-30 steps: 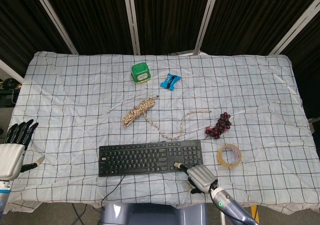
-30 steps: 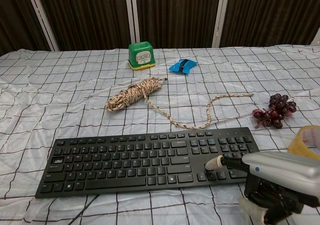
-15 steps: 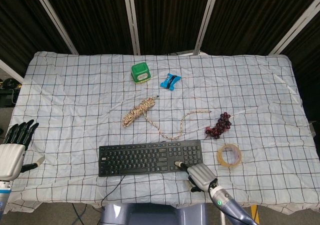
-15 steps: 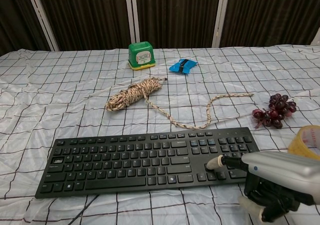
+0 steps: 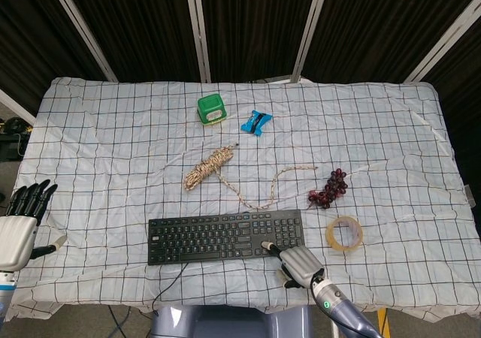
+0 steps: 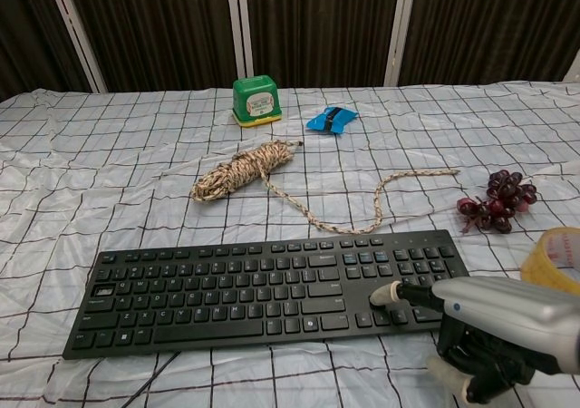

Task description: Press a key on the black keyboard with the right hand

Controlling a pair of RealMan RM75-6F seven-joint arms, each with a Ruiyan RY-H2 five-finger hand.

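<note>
At the far left of the head view we see our left hand (image 5: 16, 233) hanging off the near left corner of the bench (image 5: 90, 128), holding nothing, its dark fingers (image 5: 34, 195) straight and a little apart. Moving right, the black keyboard (image 6: 263, 286) lies flat near the front edge of the bench, its long side running left to right, with a cable trailing off the near edge. We judge it rigid, light and stable on the cloth; it needs no grasp, only a short downward press on a single key, gently enough that the board does not slide on the wrinkled cover. Further right, our right hand (image 6: 494, 331) reaches in from the near right corner. One pale-tipped finger points out and rests on the up-arrow key towards the keyboard's right end, while the other fingers curl under the palm, gripping nothing.

Behind the keyboard lie a coil of rope (image 6: 243, 170), a green box (image 6: 255, 99), a blue packet (image 6: 330, 119) and dark grapes (image 6: 497, 201), and to its right a tape roll (image 6: 555, 256). The bench wears a white cloth with a black grid, creased throughout. Dark curtains with pale poles close the room behind.
</note>
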